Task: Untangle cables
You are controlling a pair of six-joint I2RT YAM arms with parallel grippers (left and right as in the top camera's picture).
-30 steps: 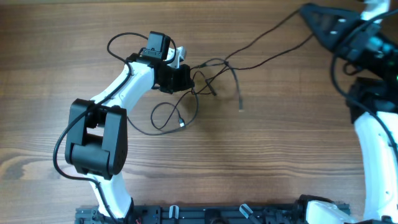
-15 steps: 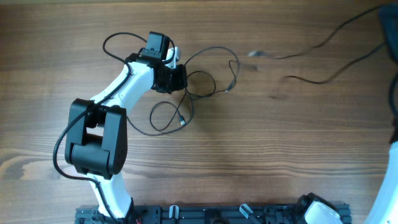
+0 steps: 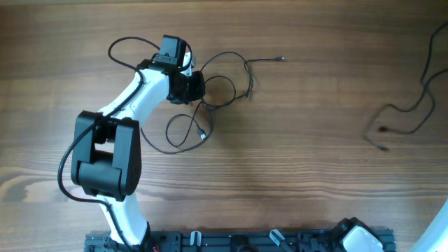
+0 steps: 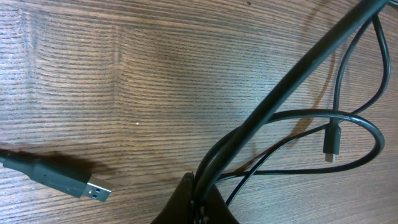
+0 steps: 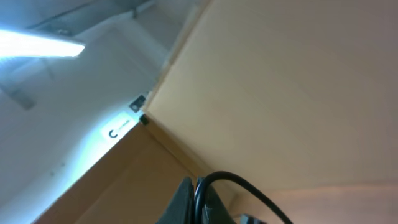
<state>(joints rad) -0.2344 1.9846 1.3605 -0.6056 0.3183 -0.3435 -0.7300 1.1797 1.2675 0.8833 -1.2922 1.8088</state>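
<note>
A tangle of thin black cables (image 3: 222, 89) lies in loose loops on the wooden table, just right of my left gripper (image 3: 198, 87). The left gripper is shut on two or three strands of it, seen close in the left wrist view (image 4: 202, 194). A USB-A plug (image 4: 92, 186) lies to its left and a small plug (image 4: 331, 146) to its right. One separate black cable (image 3: 392, 107) hangs in from the right edge, its plug end (image 3: 383, 147) over the table. My right gripper (image 5: 199, 196) is out of the overhead view, points roughly sideways and is shut on a black cable.
The left arm's own thicker black wire (image 3: 129, 43) loops behind its wrist. A free cable end (image 3: 281, 59) reaches right from the tangle. The arm bases and a black rail (image 3: 238, 241) run along the front edge. Bare wood lies between the tangle and the separated cable.
The right arm has swung out of the overhead view to the right, dragging one cable away from the tangle. The left gripper has held its strands and drifted slightly left.
</note>
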